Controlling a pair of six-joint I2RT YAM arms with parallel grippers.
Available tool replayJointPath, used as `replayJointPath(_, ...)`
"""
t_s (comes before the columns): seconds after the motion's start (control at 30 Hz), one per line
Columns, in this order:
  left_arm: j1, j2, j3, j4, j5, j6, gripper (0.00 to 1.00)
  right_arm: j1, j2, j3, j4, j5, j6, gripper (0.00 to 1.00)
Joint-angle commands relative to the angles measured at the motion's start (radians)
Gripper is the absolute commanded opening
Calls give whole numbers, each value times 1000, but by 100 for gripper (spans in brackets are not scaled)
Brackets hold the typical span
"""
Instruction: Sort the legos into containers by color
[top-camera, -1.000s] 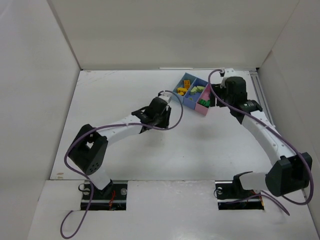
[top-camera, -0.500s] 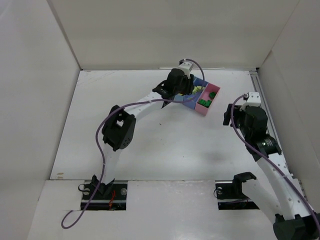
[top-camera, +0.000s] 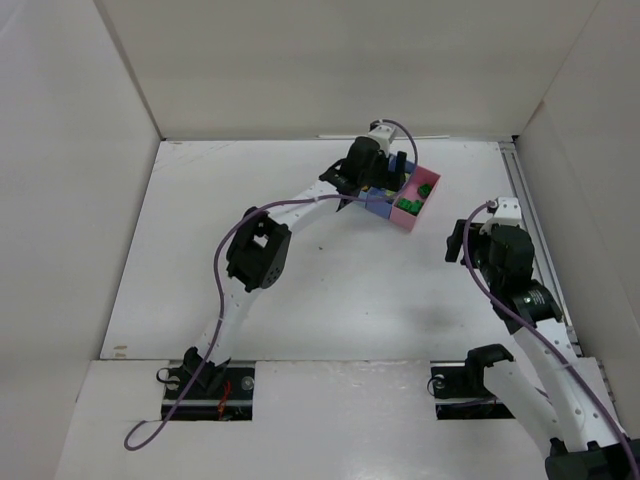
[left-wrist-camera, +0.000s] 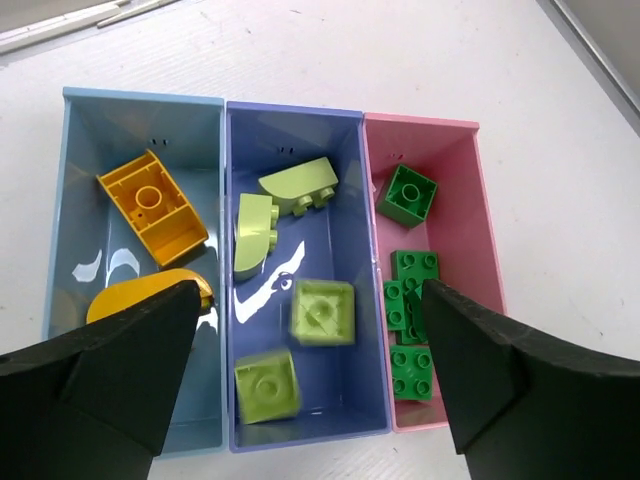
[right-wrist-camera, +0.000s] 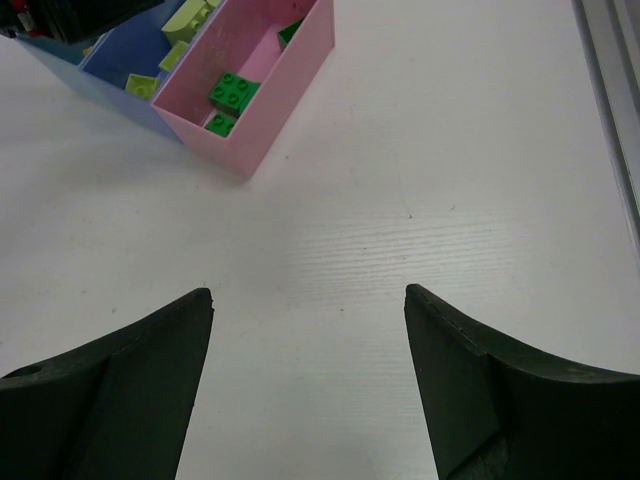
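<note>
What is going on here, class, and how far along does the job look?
The left end effector hovers open and empty over three joined bins: yellow-orange bricks lie in the light blue bin, lime bricks in the darker blue bin, dark green bricks in the pink bin. The right end effector is open and empty over the bare table, apart from the bins. No brick shows outside the bins, so the sorting looks about done.

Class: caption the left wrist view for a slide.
Left gripper open over yellow bricks in light blue bin, lime bricks in darker blue bin, dark green bricks in pink bin.
</note>
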Motion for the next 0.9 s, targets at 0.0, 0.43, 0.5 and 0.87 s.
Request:
replayJointPath(0.0,-8,-90,7,-8,-20,12,91,-6,-2,6,18,-1,12,83)
replayJointPath(0.43,9,-880,-720,2,-437,-72,100,-15,156,123,34,154,23,100)
replayJointPath(0.5,32,-1000,-823,-73,-512,-186,100,-15,179,133,57,166,13,100)
replayJointPath(0.87,167,-1444,-1199,-322,-658,-496,100,-44,346,213,31,223,36,100)
